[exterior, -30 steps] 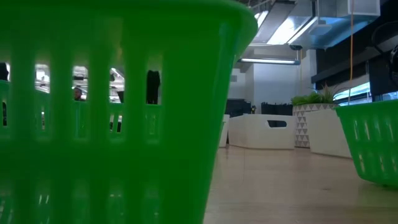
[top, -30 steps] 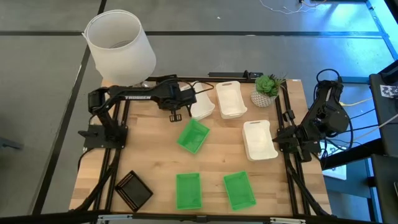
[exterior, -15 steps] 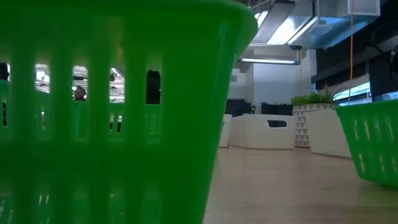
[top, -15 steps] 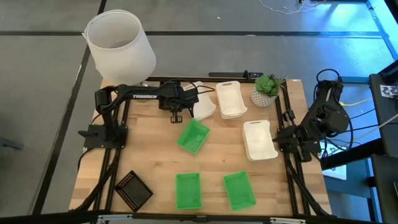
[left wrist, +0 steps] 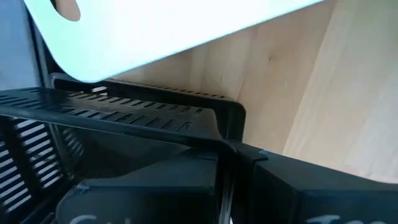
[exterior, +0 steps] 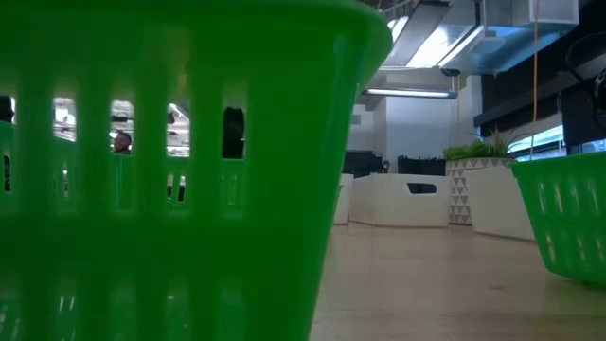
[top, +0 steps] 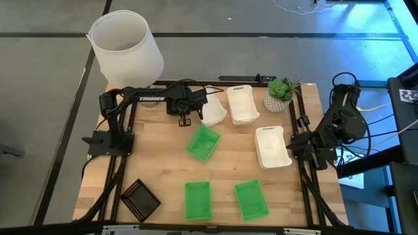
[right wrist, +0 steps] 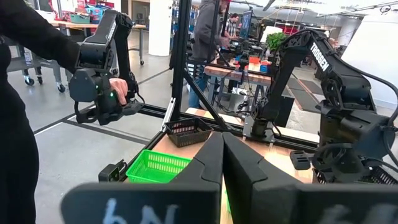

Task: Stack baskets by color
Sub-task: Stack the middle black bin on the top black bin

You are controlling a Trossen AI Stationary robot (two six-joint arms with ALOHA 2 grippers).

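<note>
Carrying a black basket (left wrist: pixel 124 118) clamped in its fingers, the left gripper (top: pixel 183 112) has drifted slightly rightward beside the far white basket (top: pixel 212 111); stacking blacks remains ahead. Right gripper (top: pixel 307 149) waits, closed.

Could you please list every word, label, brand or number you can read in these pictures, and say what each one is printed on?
"TROSSEN": white letters on the left arm, readable in the high view.
White letters on the left arm's upper link, seen from the right wrist: "TROSSEN".
White marks on the right gripper body: blurred, unreadable.
Black-and-white patterned marker at the right edge: no readable text.
</note>
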